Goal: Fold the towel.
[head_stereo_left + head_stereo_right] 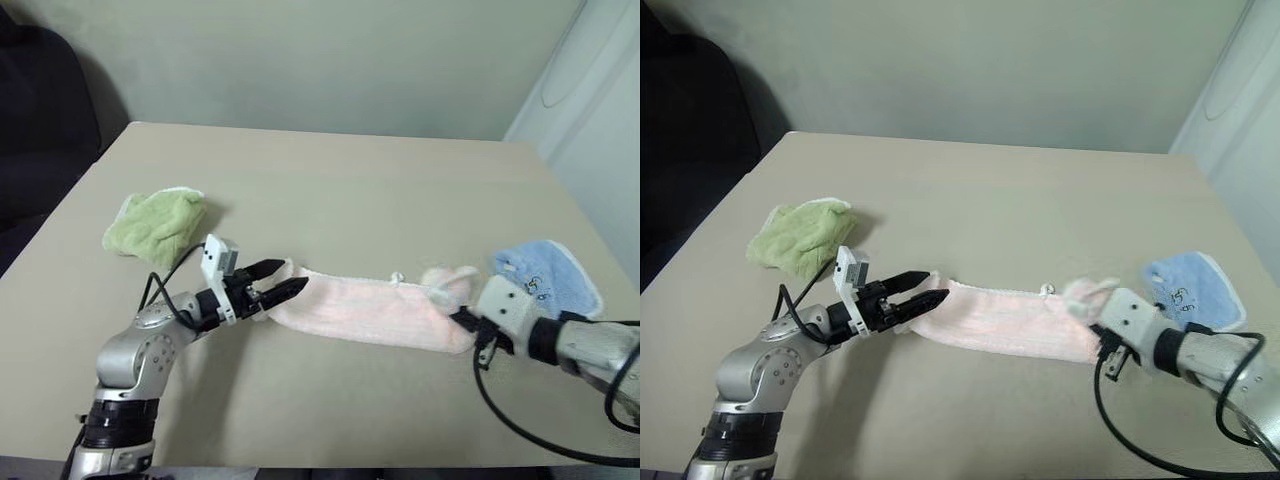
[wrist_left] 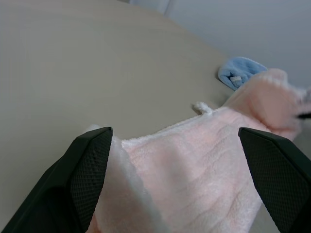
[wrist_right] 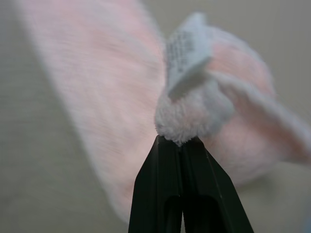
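The pale pink towel lies as a long narrow strip across the near part of the table. My left gripper is open at the strip's left end, and in the left wrist view its two black fingers stand wide apart with the towel between them. My right gripper is shut on the towel's right end, which is bunched and raised a little off the table. In the right wrist view the closed fingertips pinch a white-trimmed corner that carries a small label tag.
A crumpled light green cloth lies on the table to the left. A light blue cloth lies at the right edge, just behind my right wrist. A dark seat stands beyond the table's left side.
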Robot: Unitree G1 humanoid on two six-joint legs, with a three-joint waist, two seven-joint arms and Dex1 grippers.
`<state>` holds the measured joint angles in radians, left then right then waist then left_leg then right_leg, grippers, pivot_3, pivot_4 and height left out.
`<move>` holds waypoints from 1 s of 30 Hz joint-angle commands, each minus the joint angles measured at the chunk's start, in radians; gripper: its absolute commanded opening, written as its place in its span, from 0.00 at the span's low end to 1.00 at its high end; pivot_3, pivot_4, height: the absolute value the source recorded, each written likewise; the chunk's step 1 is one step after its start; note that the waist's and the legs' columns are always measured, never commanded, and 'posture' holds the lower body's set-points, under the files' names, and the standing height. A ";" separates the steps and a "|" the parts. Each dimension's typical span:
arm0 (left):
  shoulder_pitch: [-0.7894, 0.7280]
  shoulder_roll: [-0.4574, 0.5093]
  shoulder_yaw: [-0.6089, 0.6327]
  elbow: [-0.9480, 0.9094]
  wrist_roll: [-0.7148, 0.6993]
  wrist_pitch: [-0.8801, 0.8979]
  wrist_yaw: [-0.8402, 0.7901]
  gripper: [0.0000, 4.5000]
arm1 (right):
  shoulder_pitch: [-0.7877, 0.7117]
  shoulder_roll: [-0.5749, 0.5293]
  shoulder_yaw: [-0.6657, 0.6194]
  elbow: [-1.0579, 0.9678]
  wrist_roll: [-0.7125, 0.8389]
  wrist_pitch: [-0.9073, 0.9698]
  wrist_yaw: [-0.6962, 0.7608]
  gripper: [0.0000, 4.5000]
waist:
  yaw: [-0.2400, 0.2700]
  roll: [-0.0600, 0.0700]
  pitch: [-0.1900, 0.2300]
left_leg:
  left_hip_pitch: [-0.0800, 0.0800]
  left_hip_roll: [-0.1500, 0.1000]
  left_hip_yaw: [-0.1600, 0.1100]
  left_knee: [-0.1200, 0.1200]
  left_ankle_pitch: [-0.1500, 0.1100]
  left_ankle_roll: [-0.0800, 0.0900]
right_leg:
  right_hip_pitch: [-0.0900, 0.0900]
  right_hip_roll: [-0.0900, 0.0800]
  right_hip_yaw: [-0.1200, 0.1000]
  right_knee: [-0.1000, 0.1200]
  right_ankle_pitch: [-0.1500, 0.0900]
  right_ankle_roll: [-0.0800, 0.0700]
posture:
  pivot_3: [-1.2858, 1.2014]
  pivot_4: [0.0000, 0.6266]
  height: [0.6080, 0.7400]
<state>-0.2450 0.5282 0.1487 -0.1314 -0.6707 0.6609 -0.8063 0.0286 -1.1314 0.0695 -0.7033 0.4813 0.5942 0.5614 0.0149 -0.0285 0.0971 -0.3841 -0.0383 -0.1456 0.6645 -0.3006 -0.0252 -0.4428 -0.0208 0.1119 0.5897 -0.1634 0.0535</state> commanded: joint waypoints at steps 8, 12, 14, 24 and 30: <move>0.000 -0.011 0.020 -0.024 -0.001 -0.038 0.007 1.00 | -0.187 0.144 0.212 0.141 -0.190 -0.022 0.138 0.00 | 0.004 -0.004 0.002 | 0.001 0.000 -0.001 0.000 0.004 0.002 | 0.002 0.000 0.000 0.000 0.002 -0.002 | 0.52 0.24 1.00; 0.003 -0.009 0.024 -0.029 -0.003 -0.039 0.011 1.00 | -0.197 0.196 0.217 0.167 -0.215 -0.027 0.157 0.00 | 0.005 -0.004 0.002 | 0.001 0.000 -0.002 0.000 0.004 0.001 | 0.003 0.000 0.000 0.000 0.007 -0.011 | 0.52 0.24 1.00; 0.003 -0.008 0.024 -0.030 -0.004 -0.041 0.012 1.00 | -0.194 0.218 0.208 0.171 -0.215 -0.023 0.163 0.00 | 0.005 -0.004 0.003 | 0.001 0.000 -0.002 0.000 0.004 0.001 | 0.003 0.000 0.000 0.000 0.007 -0.010 | 0.52 0.24 1.00; -0.019 -0.007 0.011 -0.012 0.003 -0.047 0.004 1.00 | -0.185 0.285 0.147 0.159 -0.181 0.011 0.175 0.62 | 0.005 -0.005 0.003 | 0.001 0.000 -0.002 0.000 0.006 0.000 | 0.003 0.000 -0.001 0.000 0.005 -0.008 | 0.52 0.24 1.00; -0.025 -0.004 0.010 -0.005 0.005 -0.048 -0.002 1.00 | -0.171 0.318 -0.037 0.087 -0.003 0.106 0.193 0.76 | 0.007 -0.005 0.003 | 0.001 -0.001 -0.002 0.000 0.006 0.000 | 0.003 0.000 -0.001 0.000 0.007 -0.011 | 0.52 0.24 1.00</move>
<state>-0.2550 0.5198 0.1474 -0.1240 -0.6683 0.6341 -0.8016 -0.1439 -0.8085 0.1076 -0.5676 0.4175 0.6779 0.7337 0.0217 -0.0331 0.1006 -0.3831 -0.0391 -0.1473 0.6644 -0.2941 -0.0257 -0.4399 -0.0207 0.1113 0.5897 -0.1561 0.0429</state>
